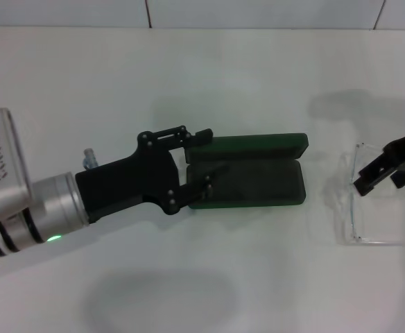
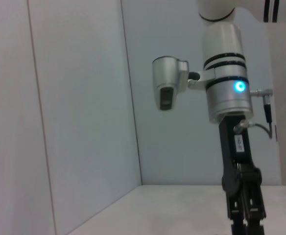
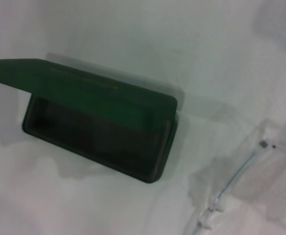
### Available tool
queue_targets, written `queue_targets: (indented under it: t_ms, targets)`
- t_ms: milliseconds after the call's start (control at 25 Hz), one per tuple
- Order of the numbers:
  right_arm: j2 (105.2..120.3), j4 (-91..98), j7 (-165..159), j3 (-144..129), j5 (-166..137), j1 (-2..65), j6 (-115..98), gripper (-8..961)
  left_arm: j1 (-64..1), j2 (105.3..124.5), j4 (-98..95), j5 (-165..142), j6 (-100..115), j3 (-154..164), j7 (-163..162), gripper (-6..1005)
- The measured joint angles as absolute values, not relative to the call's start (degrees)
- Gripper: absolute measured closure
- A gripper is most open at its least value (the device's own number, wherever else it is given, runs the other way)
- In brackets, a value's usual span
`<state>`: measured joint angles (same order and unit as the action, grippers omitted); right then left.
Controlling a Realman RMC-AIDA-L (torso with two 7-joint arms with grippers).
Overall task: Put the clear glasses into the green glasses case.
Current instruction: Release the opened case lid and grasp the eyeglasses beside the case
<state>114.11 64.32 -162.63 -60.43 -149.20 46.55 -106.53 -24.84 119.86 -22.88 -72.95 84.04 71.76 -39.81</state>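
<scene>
The green glasses case (image 1: 258, 186) lies open in the middle of the white table, its lid (image 1: 258, 144) raised on the far side. The right wrist view shows the case's lid (image 3: 94, 90) tilted over its dark lining (image 3: 94, 139). My left gripper (image 1: 206, 157) hovers open over the case's left end, with one finger by the lid and one over the base. The clear glasses (image 1: 356, 208) lie on the table to the right of the case, and one thin arm (image 3: 233, 178) shows in the right wrist view. My right gripper (image 1: 381, 182) is open just above the glasses.
A tiled white wall (image 1: 258, 12) closes off the table's far edge. The left wrist view shows the right arm (image 2: 226, 88) reaching down to the table in front of white walls. Bare white tabletop (image 1: 188, 277) lies in front of the case.
</scene>
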Motion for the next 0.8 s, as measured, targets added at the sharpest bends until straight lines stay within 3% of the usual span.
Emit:
queue_targets:
  t_ms: [240,800]
  targets:
    - [115.68,60.20,-162.70,-63.45,-151.70,48.12,-101.06,184,-26.27,119.91,-21.41,-73.19,83.84,71.81,-39.79,466]
    - [116.18,56.34,-162.81,-66.42,-150.56,49.95,-96.55,190,-26.67,119.82,-21.35,-73.19,83.63,71.81,-39.68,469]
